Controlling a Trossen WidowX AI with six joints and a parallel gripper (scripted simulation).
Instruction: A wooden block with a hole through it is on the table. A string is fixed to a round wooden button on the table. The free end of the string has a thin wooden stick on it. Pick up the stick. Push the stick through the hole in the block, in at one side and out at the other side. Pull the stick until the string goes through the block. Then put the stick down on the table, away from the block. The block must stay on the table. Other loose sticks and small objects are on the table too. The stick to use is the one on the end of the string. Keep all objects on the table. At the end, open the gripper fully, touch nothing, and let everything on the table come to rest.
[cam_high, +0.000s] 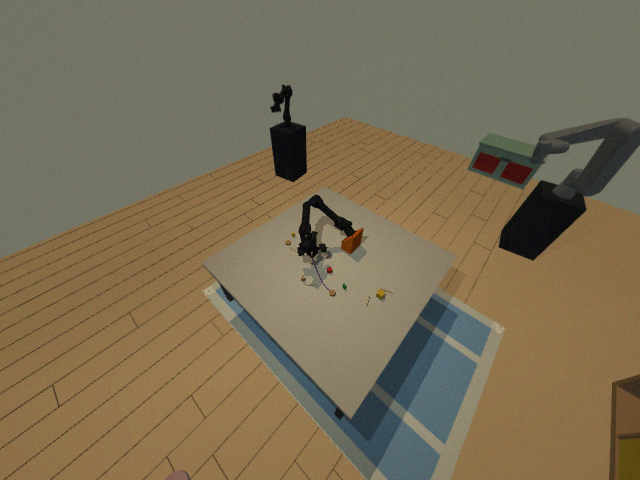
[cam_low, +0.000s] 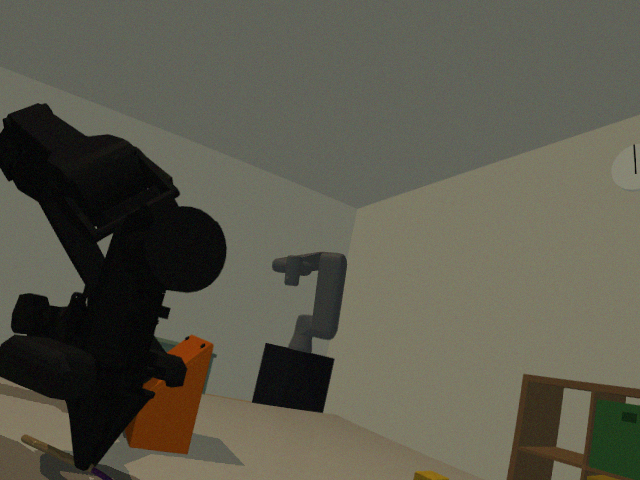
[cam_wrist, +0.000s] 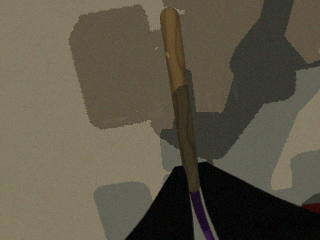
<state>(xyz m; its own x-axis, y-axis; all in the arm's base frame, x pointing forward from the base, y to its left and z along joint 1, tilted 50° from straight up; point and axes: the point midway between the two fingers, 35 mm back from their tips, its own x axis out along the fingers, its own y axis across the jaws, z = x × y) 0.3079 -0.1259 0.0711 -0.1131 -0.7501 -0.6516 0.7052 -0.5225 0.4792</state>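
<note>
My gripper (cam_high: 311, 257) (cam_low: 85, 465) (cam_wrist: 191, 173) is shut on the stick near its string end, low over the table. The wooden stick (cam_low: 46, 445) (cam_wrist: 172, 50) points out from the fingertips, its free end clear of them. The purple string (cam_high: 318, 276) (cam_low: 100, 472) (cam_wrist: 201, 212) runs from the stick to the round button (cam_high: 332, 292) on the table (cam_high: 330, 351). A small pale piece (cam_high: 308, 282) left of that button may be the block; its hole cannot be made out. No block or hole shows in the wrist view.
An orange wedge (cam_high: 352, 241) (cam_low: 168, 413) stands by the arm's base. A red cube (cam_high: 329, 269), a green piece (cam_high: 344, 285), a yellow cube (cam_high: 380, 293) and a loose stick (cam_high: 368, 301) lie right of the string. Other round pieces (cam_high: 287, 242) (cam_high: 303, 277) lie left.
</note>
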